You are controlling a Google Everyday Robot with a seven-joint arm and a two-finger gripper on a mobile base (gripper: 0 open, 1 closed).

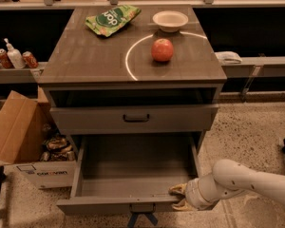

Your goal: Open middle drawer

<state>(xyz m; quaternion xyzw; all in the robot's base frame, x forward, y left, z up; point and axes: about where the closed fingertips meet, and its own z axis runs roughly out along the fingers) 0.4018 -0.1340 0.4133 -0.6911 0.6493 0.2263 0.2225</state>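
Though open, the middle drawer (133,172) touches the end effector (179,197) front-right.

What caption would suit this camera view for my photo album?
Robot claw at the front edge of the pulled-out middle drawer, apple and bowl above.

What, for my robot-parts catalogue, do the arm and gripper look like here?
The arm is smooth, cream-white and tubular, with rounded segments and small dark dots on its shell. No loose cables show. The gripper, at the front edge of the middle drawer near its corner, is yellowish-tan.
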